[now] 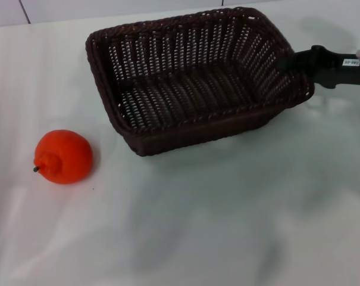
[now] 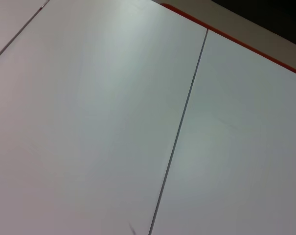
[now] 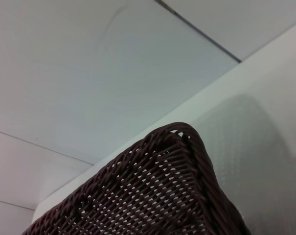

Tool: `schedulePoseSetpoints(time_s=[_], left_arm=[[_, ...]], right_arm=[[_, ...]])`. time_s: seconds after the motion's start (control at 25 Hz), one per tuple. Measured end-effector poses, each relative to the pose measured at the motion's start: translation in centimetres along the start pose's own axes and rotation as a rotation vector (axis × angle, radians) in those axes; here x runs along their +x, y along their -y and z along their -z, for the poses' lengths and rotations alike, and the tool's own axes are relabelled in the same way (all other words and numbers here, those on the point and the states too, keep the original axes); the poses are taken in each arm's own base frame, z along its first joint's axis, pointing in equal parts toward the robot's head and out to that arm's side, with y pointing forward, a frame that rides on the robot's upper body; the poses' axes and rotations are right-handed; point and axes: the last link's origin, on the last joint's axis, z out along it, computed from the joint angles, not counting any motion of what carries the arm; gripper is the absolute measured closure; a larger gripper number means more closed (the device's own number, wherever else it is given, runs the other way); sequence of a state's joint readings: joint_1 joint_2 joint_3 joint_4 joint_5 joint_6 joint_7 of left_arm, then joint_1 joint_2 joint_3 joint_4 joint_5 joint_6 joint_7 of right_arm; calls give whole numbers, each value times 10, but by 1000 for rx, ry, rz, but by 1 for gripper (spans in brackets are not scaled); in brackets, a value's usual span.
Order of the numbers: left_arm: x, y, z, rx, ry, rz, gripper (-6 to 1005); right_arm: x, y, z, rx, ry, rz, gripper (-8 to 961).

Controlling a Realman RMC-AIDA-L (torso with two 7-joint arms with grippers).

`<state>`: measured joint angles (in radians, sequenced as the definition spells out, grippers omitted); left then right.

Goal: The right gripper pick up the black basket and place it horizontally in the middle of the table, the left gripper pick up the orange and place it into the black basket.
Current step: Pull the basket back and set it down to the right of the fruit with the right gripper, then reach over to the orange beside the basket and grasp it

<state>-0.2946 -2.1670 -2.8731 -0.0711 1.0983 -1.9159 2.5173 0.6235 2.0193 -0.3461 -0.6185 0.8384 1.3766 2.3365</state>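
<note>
The right claw [image 1: 293, 61] reaches in from three o'clock and grips the black basket [image 1: 194, 77] by its right short wall. The basket's long axis runs skewed, nine to three, tilted over the surface [image 1: 227, 208]. The orange [image 1: 63, 156] lies at its eight o'clock; the left claw is unseen.

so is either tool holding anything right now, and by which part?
The right tool is at the black basket, on the rim of its right short side, apparently gripping it; its jaws are hidden. The left tool is out of view; the orange lies free on the table.
</note>
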Motion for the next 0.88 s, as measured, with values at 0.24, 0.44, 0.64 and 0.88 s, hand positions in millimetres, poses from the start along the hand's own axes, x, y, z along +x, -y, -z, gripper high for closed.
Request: schedulePoseSetpoints(time_s=[0.24,0.44,0.64,0.88], left_arm=[[-1,1,-2,0,6,-4,172],[-2,2,-1,-4,23,-1,172],[-8,3,6,-56,131,-13,173],[-25,2,19,-166,358,-20,173]], right_arm=[[-4,-2,-8,-8,20,-16,665],[-1,0,-3,3,38,-7,491],[11,-7,20,-1,9,-10,356],[30,-9,37,13,-102,9,237]])
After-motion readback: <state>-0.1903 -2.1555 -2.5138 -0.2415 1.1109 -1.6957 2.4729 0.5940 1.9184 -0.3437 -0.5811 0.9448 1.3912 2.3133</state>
